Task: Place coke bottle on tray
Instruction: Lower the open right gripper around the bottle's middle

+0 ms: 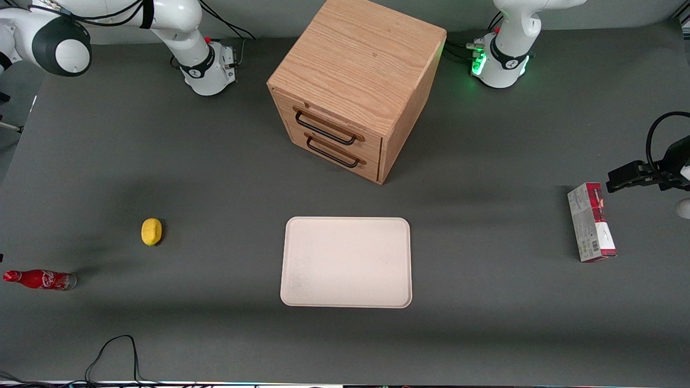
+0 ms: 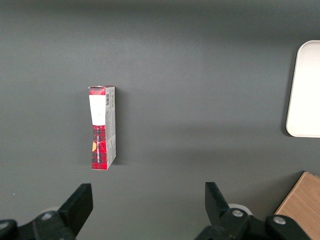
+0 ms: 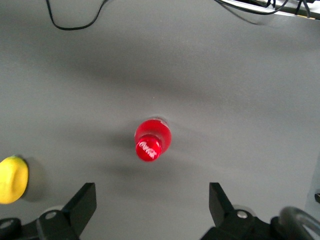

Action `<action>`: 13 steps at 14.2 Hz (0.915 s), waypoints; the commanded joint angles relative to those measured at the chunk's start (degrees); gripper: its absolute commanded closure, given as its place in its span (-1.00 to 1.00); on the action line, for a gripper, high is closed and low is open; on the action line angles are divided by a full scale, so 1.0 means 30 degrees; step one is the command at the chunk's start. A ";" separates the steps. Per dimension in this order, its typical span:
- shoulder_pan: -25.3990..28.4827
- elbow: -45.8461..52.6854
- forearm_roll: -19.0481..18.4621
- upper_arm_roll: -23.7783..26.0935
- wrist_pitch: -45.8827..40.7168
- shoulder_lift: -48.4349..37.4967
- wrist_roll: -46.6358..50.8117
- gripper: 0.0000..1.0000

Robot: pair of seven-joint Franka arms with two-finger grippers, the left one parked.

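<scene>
I read the dark grey counter (image 1: 485, 323) as the largest item; it carries everything else. The wooden drawer cabinet (image 1: 356, 81) sits on it farther from the front camera than the tray, with two dark drawer handles (image 1: 329, 128) on its front face.

The tray (image 1: 346, 262), cream-pink with rounded corners and a low rim, lies flat near the middle of the counter, in front of the cabinet and nearer the front camera. I see nothing on it.

A red-and-grey carton (image 1: 591, 222) lies toward the parked arm's end of the counter, well apart from the tray.

The coke bottle (image 1: 39, 279) stands upright at the working arm's end of the counter, well apart from the tray and close to the counter edge. In the right wrist view I look down on its red cap (image 3: 148, 148) with the white script logo.

The end effector (image 3: 150, 210) hangs above the bottle. I note its two fingers (image 3: 82, 205) spread wide, holding nothing, with the bottle apart from both.

A lemon (image 1: 151, 231) rests near the bottle, a little farther from the front camera. A black cable (image 1: 116, 350) loops along the counter edge nearest the front camera.
</scene>
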 commanded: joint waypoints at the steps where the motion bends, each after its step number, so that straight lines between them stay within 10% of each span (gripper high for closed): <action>1: -0.0133 0.0663 0.0224 0.0305 0.0516 0.0785 -0.0487 -1.00; 13: 0.0042 0.0605 0.0224 0.0452 0.1631 0.2046 -0.0487 -1.00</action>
